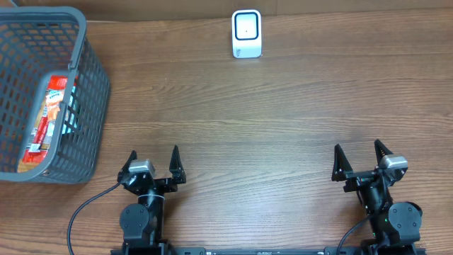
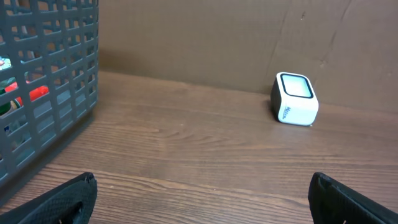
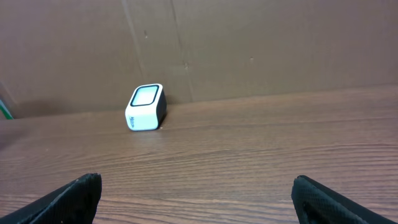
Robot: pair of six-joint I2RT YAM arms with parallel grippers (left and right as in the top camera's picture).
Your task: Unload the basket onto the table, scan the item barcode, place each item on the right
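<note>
Starting at the left, we saw the orange packet [image 1: 48, 117] lying inside the grey basket [image 1: 98, 91], well apart from both sets of fingers. Our left gripper [image 1: 153, 154] sat just right of the basket, near the front edge of the table [image 1: 255, 120], its fingers spread wide and empty. The white scanner [image 1: 246, 33] stood at the far edge, between the arms. Our right gripper [image 1: 358, 149] was likewise spread, holding nothing.

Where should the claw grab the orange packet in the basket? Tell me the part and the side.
Grip the packet across its narrow width, coming straight down with the open left claw. The basket walls block every side approach, and the packet seems to lie lengthwise inside, reachable only from above.
</note>
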